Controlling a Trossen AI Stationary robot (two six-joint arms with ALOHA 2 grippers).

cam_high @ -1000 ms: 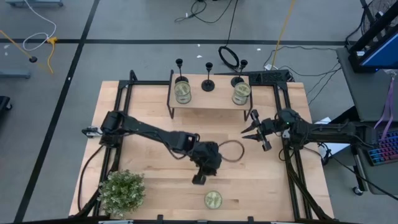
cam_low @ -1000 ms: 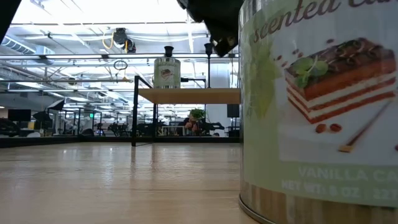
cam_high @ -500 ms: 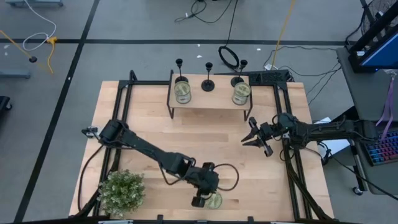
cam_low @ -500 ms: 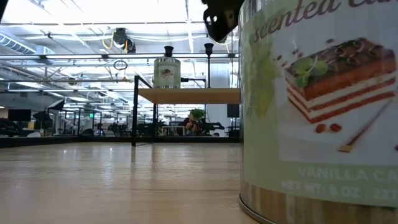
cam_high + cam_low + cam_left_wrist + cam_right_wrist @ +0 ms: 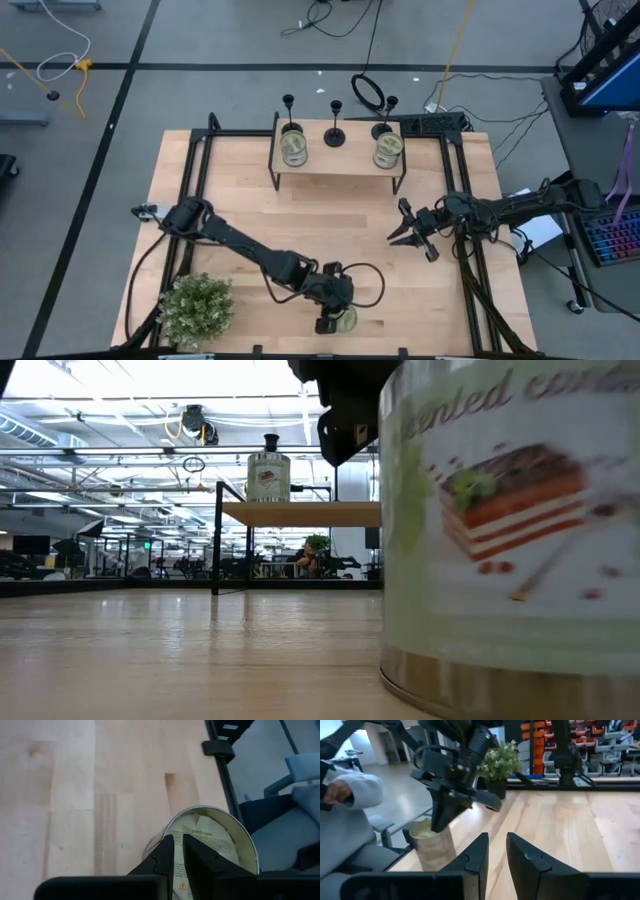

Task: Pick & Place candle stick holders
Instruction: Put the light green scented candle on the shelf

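My left gripper (image 5: 335,322), jaws nearly clenched inside the candle tin (image 5: 345,320) at the table's front edge, holds nothing; right gripper (image 5: 413,232) waits empty, barely parted.

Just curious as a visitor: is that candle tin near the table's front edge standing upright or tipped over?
Upright: the candle tin stands on its base, and the left gripper sits over its open top.
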